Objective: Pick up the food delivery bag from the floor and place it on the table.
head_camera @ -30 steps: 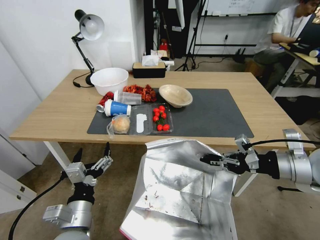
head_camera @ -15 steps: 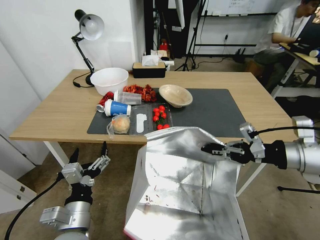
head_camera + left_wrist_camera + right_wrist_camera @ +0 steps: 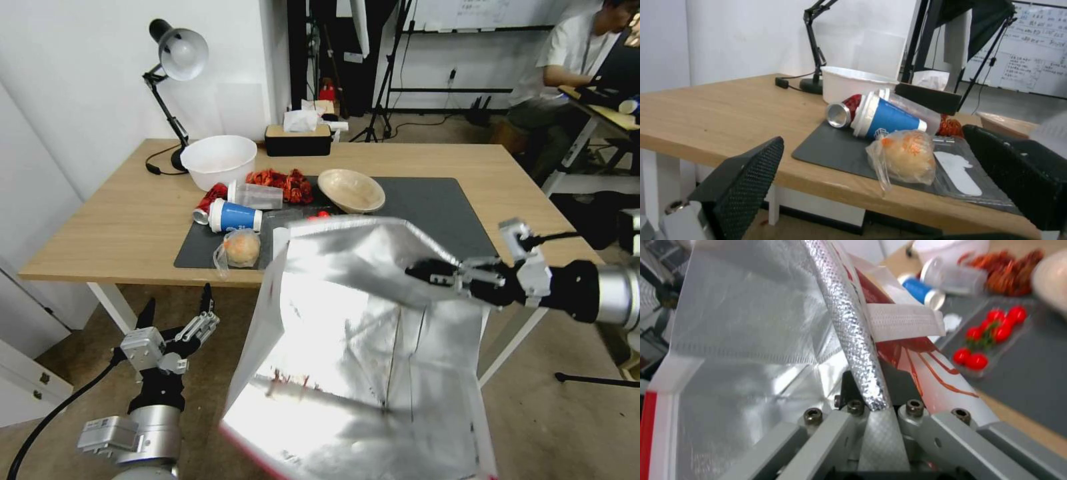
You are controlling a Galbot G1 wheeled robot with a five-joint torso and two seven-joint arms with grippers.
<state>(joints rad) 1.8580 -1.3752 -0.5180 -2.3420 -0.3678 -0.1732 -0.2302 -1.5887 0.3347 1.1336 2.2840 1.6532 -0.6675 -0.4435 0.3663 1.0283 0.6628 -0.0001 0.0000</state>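
Brown-grey concrete floor [image 3: 553, 427] lies under the table [image 3: 107, 227]. At the table's front edge the bag [image 3: 353, 360] hangs in the air, foil mouth tipped toward the camera, its upper rim pinched flat in the right gripper [image 3: 427, 272]. Below that edge, toward its left end, the left gripper [image 3: 175, 308] waits with fingers spread and nothing between them.

Large boxy white delivery bag, red-edged, crinkly silver foil lining [image 3: 347, 347]: held up, mouth open toward head camera, tilted, overlapping near edge of long light-wood table [image 3: 120, 227].
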